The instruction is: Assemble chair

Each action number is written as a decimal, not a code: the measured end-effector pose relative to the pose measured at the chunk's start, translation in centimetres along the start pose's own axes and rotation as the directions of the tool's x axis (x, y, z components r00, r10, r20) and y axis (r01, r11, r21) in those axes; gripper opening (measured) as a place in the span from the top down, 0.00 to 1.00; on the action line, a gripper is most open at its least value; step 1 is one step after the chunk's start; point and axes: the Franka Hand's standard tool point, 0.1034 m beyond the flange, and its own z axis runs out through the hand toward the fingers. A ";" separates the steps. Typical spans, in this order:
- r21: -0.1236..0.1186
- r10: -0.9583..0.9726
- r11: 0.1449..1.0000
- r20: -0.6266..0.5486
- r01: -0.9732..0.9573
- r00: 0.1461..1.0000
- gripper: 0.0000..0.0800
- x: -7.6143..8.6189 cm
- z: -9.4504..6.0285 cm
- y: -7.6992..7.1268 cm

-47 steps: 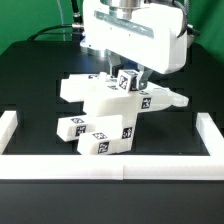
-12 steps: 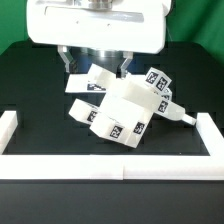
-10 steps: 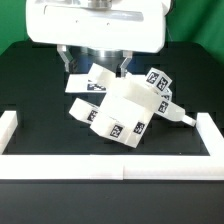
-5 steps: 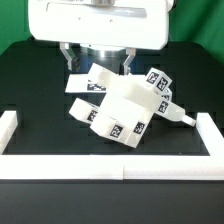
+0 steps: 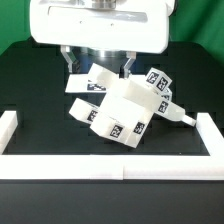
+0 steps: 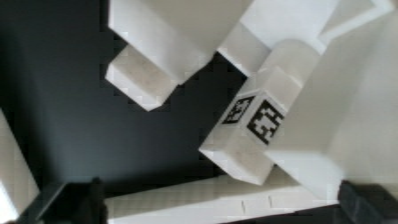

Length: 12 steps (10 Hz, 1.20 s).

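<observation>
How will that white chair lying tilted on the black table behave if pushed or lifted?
The chair looks like rigid plastic, so probably stiff, not floppy. It sits tilted, so a push may rock or tip it. Its smooth faces could slip in a grip.

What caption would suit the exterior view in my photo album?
Open gripper hovering over the tilted, partly joined white chair lying on the black table.

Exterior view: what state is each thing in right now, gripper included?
gripper: open, jaws wide, hanging just above the chair, nothing visibly held.
chair: parts bunched in one cluster, lying tilted on the black table, not upright.
white rail: lying flat on the table.
</observation>
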 end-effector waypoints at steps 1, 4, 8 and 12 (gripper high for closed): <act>-0.002 0.001 1.000 -0.008 -0.001 1.000 0.19 0.2 0.1 0.3; -0.006 0.008 1.000 -0.031 -0.008 0.999 0.19 0.7 0.2 0.7; -0.017 0.016 1.000 -0.075 -0.017 0.997 0.19 1.6 0.6 1.6; -0.038 0.019 0.999 -0.099 -0.023 0.995 0.19 2.2 1.9 2.4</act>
